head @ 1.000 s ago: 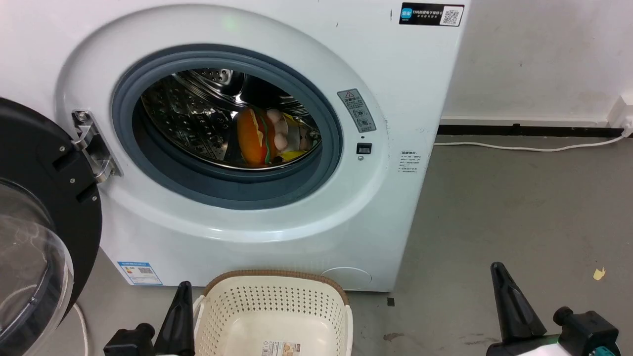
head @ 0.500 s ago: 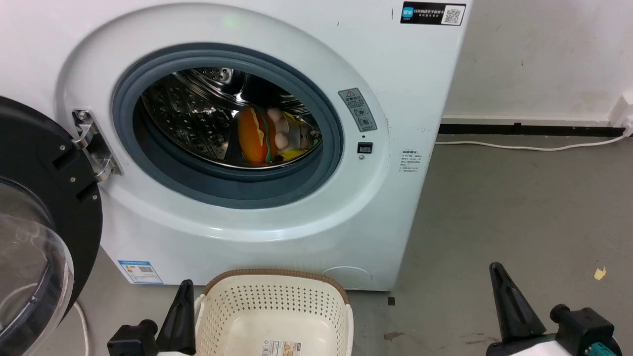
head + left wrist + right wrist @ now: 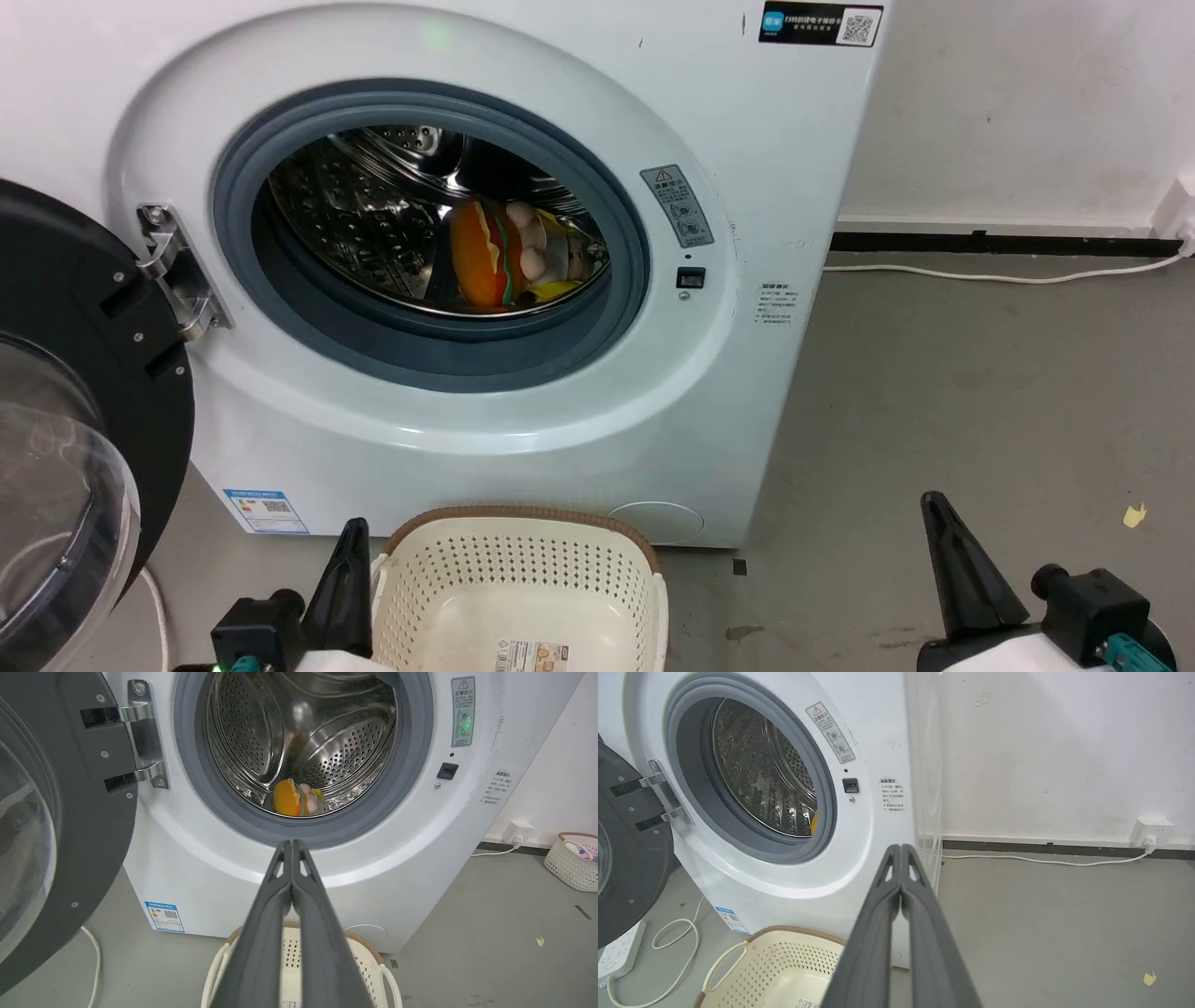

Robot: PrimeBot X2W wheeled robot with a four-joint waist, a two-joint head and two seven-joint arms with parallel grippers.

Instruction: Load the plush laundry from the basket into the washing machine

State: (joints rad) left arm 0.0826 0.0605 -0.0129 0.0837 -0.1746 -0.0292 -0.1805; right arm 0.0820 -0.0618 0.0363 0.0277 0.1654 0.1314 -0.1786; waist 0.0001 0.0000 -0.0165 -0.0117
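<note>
Fingers pressed flat together with nothing between them: that is my left claw (image 3: 291, 845), and my right claw (image 3: 900, 847) is clenched on air in the same way. I judge both sit low and closed because there is nothing for them to carry. Just to the right of my left claw, almost touching it and well apart from my right one, stands the basket (image 3: 523, 512). It holds nothing but the sticker on its bottom, so I take the loading as done. It sits close under the washer (image 3: 560, 448), I think to keep the lift from one to the other short. Ahead of both claws and above their tips is the washer's round opening. Its door (image 3: 93, 308) is swung wide, off beyond my left claw, which keeps the way in clear. Past the grey seal (image 3: 439, 359), straight beyond my left claw's tip, the toy (image 3: 499, 252) lies at the bottom of the drum (image 3: 355, 215), the low point where a soft thing would naturally settle. It stands on edge instead of lying flat: the orange bun faces my left side, the green and red layers run up and down, and the pink and yellow parts face my right. So its stack runs across the drum, side to side from where my claws wait, and its broad faces are upright. From my right claw only an orange sliver of it peeks past the seal.
</note>
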